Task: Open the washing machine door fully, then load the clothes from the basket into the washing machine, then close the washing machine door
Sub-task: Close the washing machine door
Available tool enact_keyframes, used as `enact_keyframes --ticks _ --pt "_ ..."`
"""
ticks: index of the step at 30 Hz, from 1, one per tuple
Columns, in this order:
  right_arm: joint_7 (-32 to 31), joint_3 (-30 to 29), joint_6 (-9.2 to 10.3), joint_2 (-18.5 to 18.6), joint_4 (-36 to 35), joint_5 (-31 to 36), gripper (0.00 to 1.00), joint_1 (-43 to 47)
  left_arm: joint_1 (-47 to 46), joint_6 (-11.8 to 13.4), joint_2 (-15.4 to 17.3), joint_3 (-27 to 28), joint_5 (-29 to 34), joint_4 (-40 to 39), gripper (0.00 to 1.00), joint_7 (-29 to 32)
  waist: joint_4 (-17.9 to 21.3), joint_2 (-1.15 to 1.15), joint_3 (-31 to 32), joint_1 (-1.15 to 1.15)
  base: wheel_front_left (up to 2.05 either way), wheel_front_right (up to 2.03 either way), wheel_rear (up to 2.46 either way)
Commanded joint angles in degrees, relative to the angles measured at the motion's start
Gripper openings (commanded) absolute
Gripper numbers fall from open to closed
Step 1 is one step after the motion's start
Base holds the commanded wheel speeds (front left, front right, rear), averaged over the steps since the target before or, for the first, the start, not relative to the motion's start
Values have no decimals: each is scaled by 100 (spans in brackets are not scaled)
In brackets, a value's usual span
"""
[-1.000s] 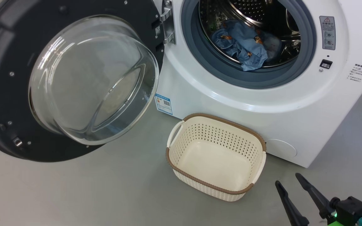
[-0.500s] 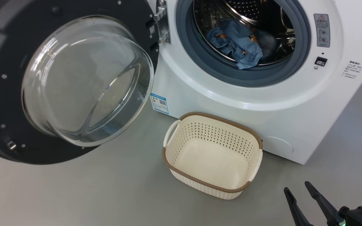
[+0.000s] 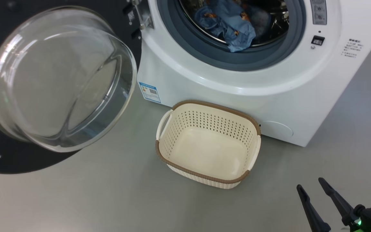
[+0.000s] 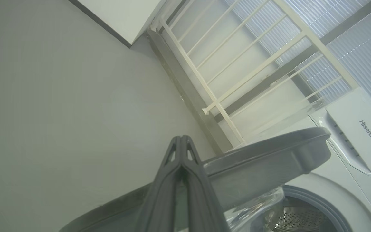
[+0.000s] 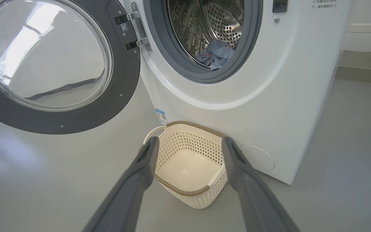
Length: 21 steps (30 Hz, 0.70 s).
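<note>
1. The clothes [image 3: 227, 24] lie bunched at the front of the steel drum [image 5: 217, 22] of the washing machine [image 3: 204, 80]. 1 fold of the light blue fabric hangs toward the grey gasket [image 3: 237, 62].

2. The basket [image 3: 204, 125] stands upright on the floor [image 3: 108, 199], just beside the machine's lower front. Nothing is in it.

3. The washing machine door [image 3: 60, 80] is swung wide on its hinge, glass porthole bulging outward.

4. Change over the last second: machine, door and basket have all slid up and to the left in the head view. The camera moved and the door swung a little; the machine and basket did not move. Basket and drum contents are unchanged.

5. Judgement: steps 1 and 2 of the task are complete. Only closing the door remains, and the robot appears to be repositioning for it.

6. The right gripper [image 3: 309, 182] has stayed low near the floor, fingers spread, grasping nothing.

7. The left gripper [image 4: 181, 138] is clenched with its 2 fingers pressed together, empty, by the door's grey edge. Contact cannot be confirmed.
</note>
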State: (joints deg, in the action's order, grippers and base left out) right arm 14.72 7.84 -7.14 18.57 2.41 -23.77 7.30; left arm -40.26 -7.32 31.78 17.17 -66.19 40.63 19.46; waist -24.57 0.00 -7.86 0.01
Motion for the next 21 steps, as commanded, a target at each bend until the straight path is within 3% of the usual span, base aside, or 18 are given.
enact_keyframes --ticks 1,10,21 --pt "28 67 -35 149 -161 48 100 -158 -185 -16 461 108 -45 -99 0 70 101 0 -130 -1 0 0 0" --pt "28 51 -35 223 -208 41 100 -243 -245 -16 627 -194 -345 -13 0 515 223 0 -298 -1 0 0 0" --pt "28 33 -35 52 -137 64 100 -187 97 -16 626 -711 -797 -462 0 1762 177 0 -40 -1 0 0 0"
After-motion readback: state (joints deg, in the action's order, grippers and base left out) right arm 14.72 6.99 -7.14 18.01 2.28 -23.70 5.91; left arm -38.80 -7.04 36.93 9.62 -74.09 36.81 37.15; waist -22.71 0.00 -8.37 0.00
